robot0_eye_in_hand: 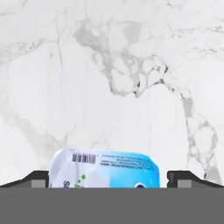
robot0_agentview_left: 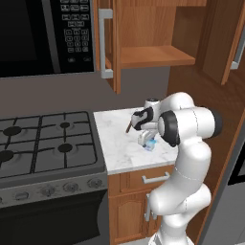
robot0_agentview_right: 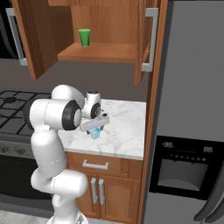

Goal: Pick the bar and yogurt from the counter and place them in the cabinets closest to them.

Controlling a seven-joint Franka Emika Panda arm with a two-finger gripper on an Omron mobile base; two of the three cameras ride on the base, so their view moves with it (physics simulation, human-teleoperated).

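The yogurt, a pale blue and white cup, lies on the white marble counter between my fingertips. My gripper is open and straddles the cup without closing on it. From the base views the gripper hangs low over the yogurt near the counter's front right; it shows again as gripper over yogurt. Above the counter the wooden cabinets stand open. The bar is on the counter behind the hand.
The thin dark brown bar lies on the counter behind the hand. A green cup stands on the cabinet shelf. The gas stove and microwave are to the left, the fridge to the right.
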